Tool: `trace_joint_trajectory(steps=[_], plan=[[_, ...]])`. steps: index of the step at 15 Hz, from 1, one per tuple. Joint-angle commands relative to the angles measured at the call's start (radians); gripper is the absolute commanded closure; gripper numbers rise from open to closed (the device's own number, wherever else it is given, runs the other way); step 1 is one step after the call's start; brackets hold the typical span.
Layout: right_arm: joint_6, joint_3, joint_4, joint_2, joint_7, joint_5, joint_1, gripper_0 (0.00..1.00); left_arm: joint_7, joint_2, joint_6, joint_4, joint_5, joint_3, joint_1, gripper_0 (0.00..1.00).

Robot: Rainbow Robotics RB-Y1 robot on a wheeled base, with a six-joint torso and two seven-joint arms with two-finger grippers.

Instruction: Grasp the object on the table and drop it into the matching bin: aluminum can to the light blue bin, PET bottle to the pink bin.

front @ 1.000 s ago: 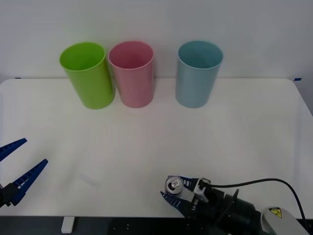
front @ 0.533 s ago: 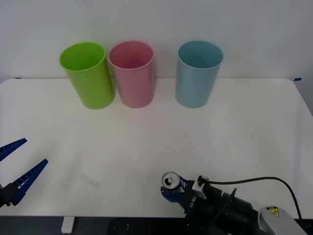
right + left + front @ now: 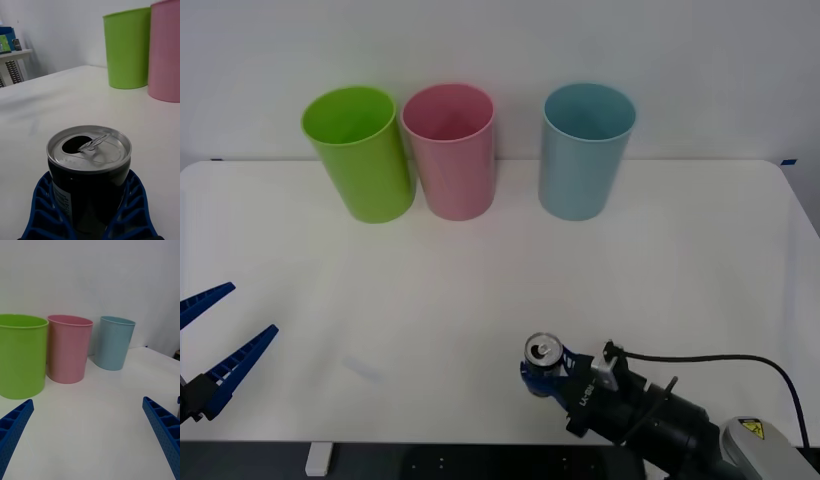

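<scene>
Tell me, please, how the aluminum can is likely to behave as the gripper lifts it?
The aluminum can is opened, so probably light and easily dented. The right gripper holds its smooth wall low between ribbed fingers, so it might tip or slip.

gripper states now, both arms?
Left end effector: open, holding nothing, at the table's near left edge.
Right end effector: closed on the aluminum can, near front edge.

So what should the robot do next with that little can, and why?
Probably lift it and carry it toward the light blue bin. The right hand has its blue fingers closed on both sides of the aluminum can, which stands upright near the table's front edge, far from the bins. The left hand waits open at the left.
</scene>
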Motion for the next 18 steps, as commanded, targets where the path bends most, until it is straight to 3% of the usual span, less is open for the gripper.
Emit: trace_joint_trajectory(steps=[1,4,11,18], plan=[[-0.001,-0.034,-0.007,0.0,-0.025,-0.026,0.0,1.0,0.0,0.0,0.0,0.0,0.0,0.0,0.0,0.0],[0.001,-0.075,-0.055,0.0,-0.115,-0.029,0.009,1.0,0.0,0.0,0.0,0.0,0.0,0.0,0.0,0.0],[0.041,-0.207,-0.227,-0.003,-0.178,-0.027,0.014,1.0,0.0,0.0,0.0,0.0,0.0,0.0,0.0,0.0],[0.07,-0.284,-0.383,-0.045,-0.419,-0.021,0.014,1.0,0.0,0.0,0.0,0.0,0.0,0.0,0.0,0.0]])
